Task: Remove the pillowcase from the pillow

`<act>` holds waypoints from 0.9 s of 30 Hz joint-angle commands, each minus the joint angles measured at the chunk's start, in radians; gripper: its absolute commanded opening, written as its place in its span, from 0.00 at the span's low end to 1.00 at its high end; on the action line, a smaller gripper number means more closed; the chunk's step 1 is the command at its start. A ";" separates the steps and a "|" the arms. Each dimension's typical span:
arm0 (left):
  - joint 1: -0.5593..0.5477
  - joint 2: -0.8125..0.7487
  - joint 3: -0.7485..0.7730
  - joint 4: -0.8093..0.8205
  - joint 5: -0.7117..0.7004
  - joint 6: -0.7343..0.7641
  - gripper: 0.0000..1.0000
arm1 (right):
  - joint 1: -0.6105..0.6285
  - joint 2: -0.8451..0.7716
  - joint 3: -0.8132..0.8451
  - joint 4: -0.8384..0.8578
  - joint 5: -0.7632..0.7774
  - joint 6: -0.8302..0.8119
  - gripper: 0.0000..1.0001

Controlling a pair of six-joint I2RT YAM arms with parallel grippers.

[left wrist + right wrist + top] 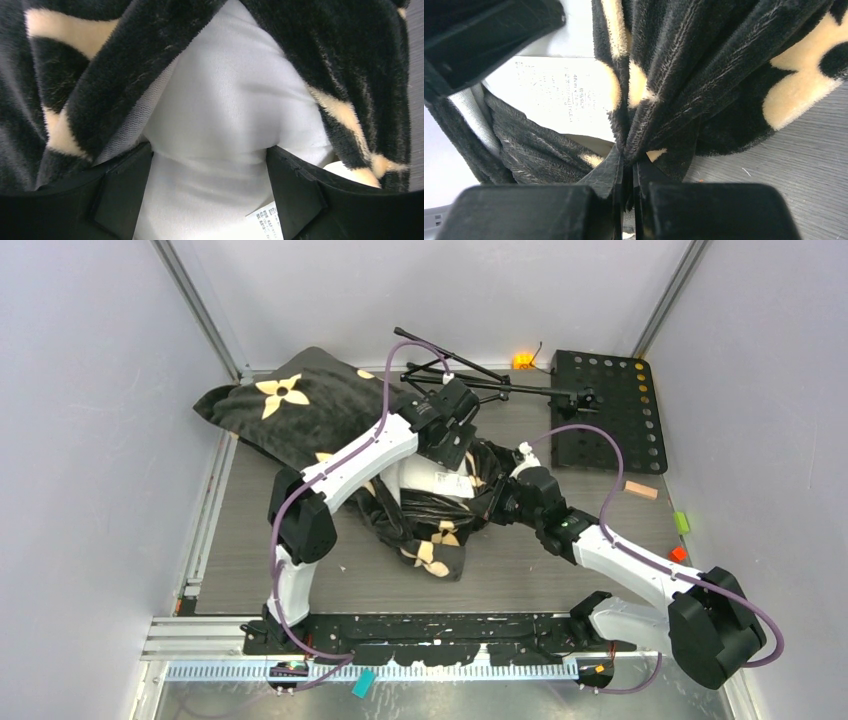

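The right claw (628,172) is pinched tight on a fold of the black flowered pillowcase (704,65), which fans out ahead of it over the grey table (794,165), while the left claw (209,160) has the white pillow (225,95) between its open fingers, the plush cover parted on either side beyond.

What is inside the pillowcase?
The white pillow shows at the opening, between the open fingers of the left gripper, with a printed label. The pillowcase covers the rest of it.
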 commanded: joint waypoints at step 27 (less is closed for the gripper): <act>0.143 -0.528 -0.348 0.029 0.229 0.075 0.00 | -0.132 0.007 0.176 -0.292 0.084 -0.149 0.52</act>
